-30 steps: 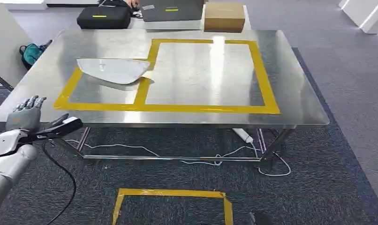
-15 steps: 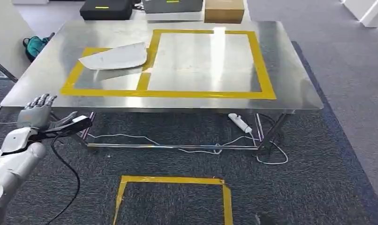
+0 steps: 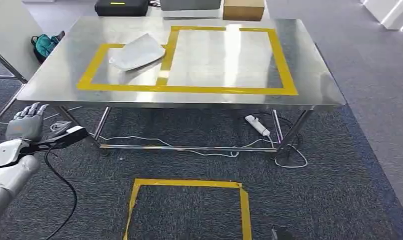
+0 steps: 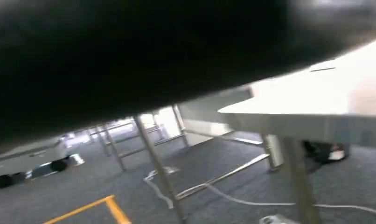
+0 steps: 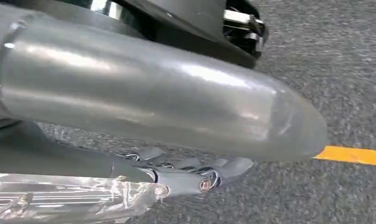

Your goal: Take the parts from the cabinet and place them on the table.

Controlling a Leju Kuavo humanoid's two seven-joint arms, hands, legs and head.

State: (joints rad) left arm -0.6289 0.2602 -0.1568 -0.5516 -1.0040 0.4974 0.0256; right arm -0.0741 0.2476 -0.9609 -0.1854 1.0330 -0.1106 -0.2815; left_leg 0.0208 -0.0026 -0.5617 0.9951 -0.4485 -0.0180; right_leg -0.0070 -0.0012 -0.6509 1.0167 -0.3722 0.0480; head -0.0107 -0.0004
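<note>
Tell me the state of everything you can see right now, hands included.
Left hand: fingers apart, holding nothing.
Right hand: hangs over the carpet; grip unclear.
Grey part: lies flat on the table, overlapping the yellow tape.
Power strip: lies on the carpet under the table.

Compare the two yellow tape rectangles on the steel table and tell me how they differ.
The left tape rectangle is the smaller; the right tape rectangle is clearly larger and reaches nearer the table's far edge. The left one has a pale flat part lying in it, its edge over the shared strip; the right one frames bare steel. Both are yellow tape on the steel table, sharing one middle strip and one front line.
</note>
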